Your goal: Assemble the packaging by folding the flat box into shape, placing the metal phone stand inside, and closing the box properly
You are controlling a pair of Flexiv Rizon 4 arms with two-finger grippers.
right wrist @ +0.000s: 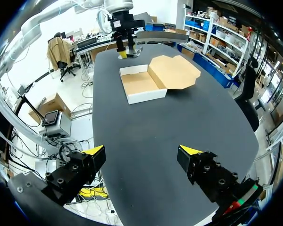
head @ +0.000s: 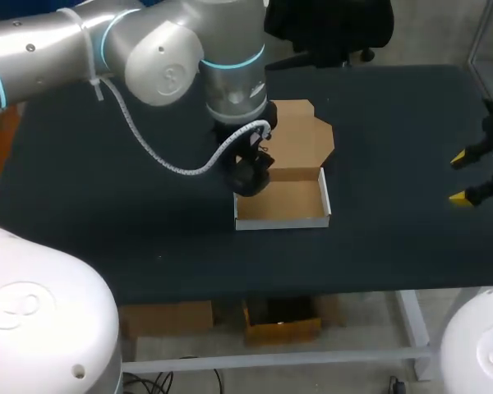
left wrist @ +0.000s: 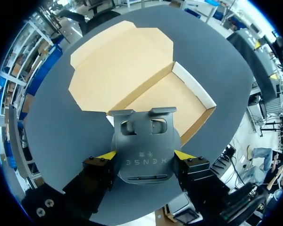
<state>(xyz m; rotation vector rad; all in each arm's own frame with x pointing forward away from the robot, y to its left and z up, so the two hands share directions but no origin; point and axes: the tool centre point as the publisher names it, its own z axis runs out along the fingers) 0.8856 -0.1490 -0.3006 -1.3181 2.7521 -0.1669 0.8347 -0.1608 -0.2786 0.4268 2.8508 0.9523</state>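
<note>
Head view: a shallow cardboard box (head: pixel 283 203) sits at frame centre on the dark matte table (head: pixel 378 246). Its outer walls are white and its inside plain brown. The brown lid (head: pixel 302 135), with clipped corners, lies flat open behind it. Left gripper (head: pixel 248 176) hangs over the box's left rear corner. Left wrist view: both yellow-tipped fingers (left wrist: pixel 107 155) pinch the flanks of a smooth grey metal phone stand (left wrist: pixel 144 141) at that corner — contact with the cardboard cannot be told. Right gripper (head: pixel 470 176), at the right edge, is well apart from the box, jaws spread wide and gripping nothing.
</note>
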